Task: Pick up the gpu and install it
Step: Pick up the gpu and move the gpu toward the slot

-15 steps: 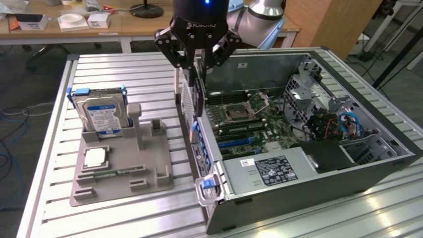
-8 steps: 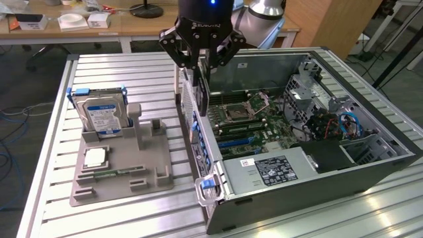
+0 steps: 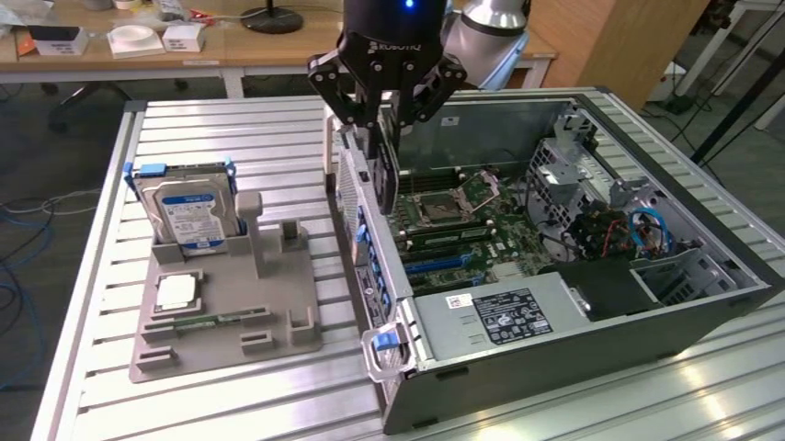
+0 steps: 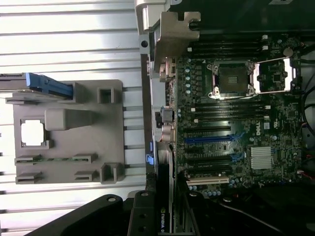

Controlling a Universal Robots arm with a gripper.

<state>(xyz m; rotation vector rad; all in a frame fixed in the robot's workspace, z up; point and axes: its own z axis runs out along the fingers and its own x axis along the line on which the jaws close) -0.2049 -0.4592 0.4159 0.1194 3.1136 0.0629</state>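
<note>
One thin, flat, black expansion card, the gpu [image 3: 389, 175]: held upright on edge, its upper part clamped between the narrowed fingers of the black gripper [image 3: 386, 118]. It hangs above the open dark computer case [image 3: 589, 367], just beside the rear wall and over the green motherboard [image 3: 491, 230]. On the slatted metal table [image 3: 209, 129] stands a grey plastic holder tray [image 3: 233, 303] carrying a silver hard drive [image 3: 190, 216], upright.
</note>
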